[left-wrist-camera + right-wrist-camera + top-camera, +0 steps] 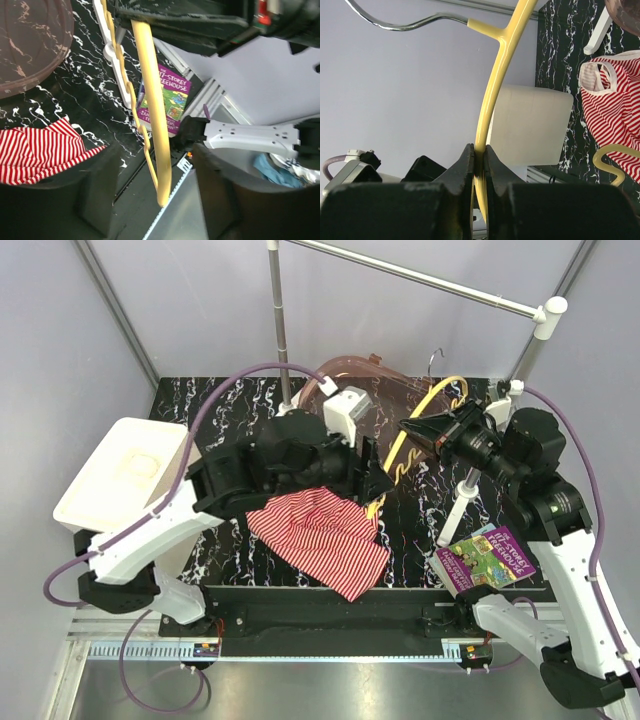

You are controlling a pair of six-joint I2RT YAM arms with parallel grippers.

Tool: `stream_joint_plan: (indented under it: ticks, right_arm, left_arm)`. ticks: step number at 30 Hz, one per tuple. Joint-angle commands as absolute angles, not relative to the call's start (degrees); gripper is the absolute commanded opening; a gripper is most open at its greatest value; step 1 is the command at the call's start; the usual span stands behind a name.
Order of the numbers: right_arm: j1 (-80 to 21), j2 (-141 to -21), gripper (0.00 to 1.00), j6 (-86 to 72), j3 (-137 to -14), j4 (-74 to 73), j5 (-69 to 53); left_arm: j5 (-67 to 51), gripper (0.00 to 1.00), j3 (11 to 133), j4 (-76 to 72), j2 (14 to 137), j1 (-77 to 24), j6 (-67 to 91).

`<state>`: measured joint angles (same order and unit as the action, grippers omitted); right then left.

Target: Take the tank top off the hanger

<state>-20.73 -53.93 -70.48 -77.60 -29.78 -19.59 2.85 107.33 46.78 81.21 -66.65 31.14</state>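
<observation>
The small red-and-white striped tank top (pixel 320 540) lies crumpled on the black marbled tabletop (pixel 250 400), close to the near edge and about midway between the left and right edges. You can see one white-trimmed armhole lying open and flat in the right wrist view, with nothing threaded through it. So the main part of your job looks done: the garment is off and resting on the tabletop by its own weight.

The thin yellow plastic hanger (pixel 490 95), with its silver metal hook, is held up above the tabletop, just to the right of the garment. Your right pincer (pixel 480 160) has it, both fingers pressed tight on one sloping arm of the yellow frame, below the hook. The lower tip of the wavy bar hangs just beside the right edge of the cloth. From these angles you cannot be sure whether that tip touches the fabric or only hangs in front of it.

Your left pincer (pixel 157 200) hovers over the right part of the garment with its fingers partly open and closing. The hanger's bar runs between them without being gripped.

What is left, as I judge it, is small: draw the hanger clear to the right so it cannot snag the cloth, and check that no strap comes with it.

Further out, a purple picture book (pixel 490 555) lies at the near right corner, and a white lidded box (pixel 120 475) stands off the left edge.
</observation>
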Motion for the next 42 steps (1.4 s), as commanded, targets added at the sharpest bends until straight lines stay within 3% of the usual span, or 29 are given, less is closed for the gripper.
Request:
stream_joint_plan:
  ticks: [1, 3, 7, 13, 14, 15, 18, 22, 25, 35, 42]
  right_arm:
    - [-20.9, -51.5, 0.0, -69.9, -77.1, -27.7, -20.1]
    - [-21.0, -51.0, 0.0, -70.0, -77.2, -28.2, -19.9]
    - [-21.0, -50.2, 0.0, -70.4, -77.2, -28.9, -19.6]
    - [-21.0, -49.0, 0.01, -69.9, -76.4, -29.7, -19.8]
    - [-20.9, -48.6, 0.03, -69.6, -76.1, -29.8, -20.0]
    - [-20.9, -48.3, 0.11, -69.3, -75.7, -30.3, -20.1]
    - [-20.9, -47.2, 0.39, -68.3, -74.5, -31.6, -20.8]
    - [-20.9, -45.4, 0.59, -64.7, -74.1, -35.0, -21.5]
    - [-20.9, -44.2, 0.68, -60.4, -74.8, -39.5, -21.2]
    - [-21.0, -36.5, 0.74, -54.7, -77.3, -51.5, -12.4]
    - [-20.9, -35.8, 0.73, -51.9, -85.2, -56.8, -6.0]
  left_arm:
    - [9.5, 0.49, 111.2, 45.2, 84.4, -68.0, 30.1]
    - [9.8, 0.34, 111.6, 45.8, 85.5, -68.0, 30.2]
    - [9.8, 0.19, 112.3, 47.3, 86.1, -68.0, 29.4]
    - [10.0, 0.08, 114.1, 48.2, 86.7, -68.0, 27.9]
    - [9.9, 0.02, 114.8, 48.5, 86.9, -68.0, 27.6]
    - [9.9, 0.0, 115.0, 48.9, 87.0, -68.0, 27.5]
    - [10.5, 0.0, 115.8, 49.3, 86.9, -68.0, 27.5]
    - [13.0, 0.0, 116.7, 49.5, 85.7, -67.9, 27.3]
    - [13.5, 0.0, 117.3, 49.3, 85.2, -66.9, 27.2]
    - [7.1, 0.0, 122.4, 48.9, 86.0, -61.2, 28.0]
    - [-4.3, 0.0, 123.7, 36.3, 86.4, -56.3, 34.9]
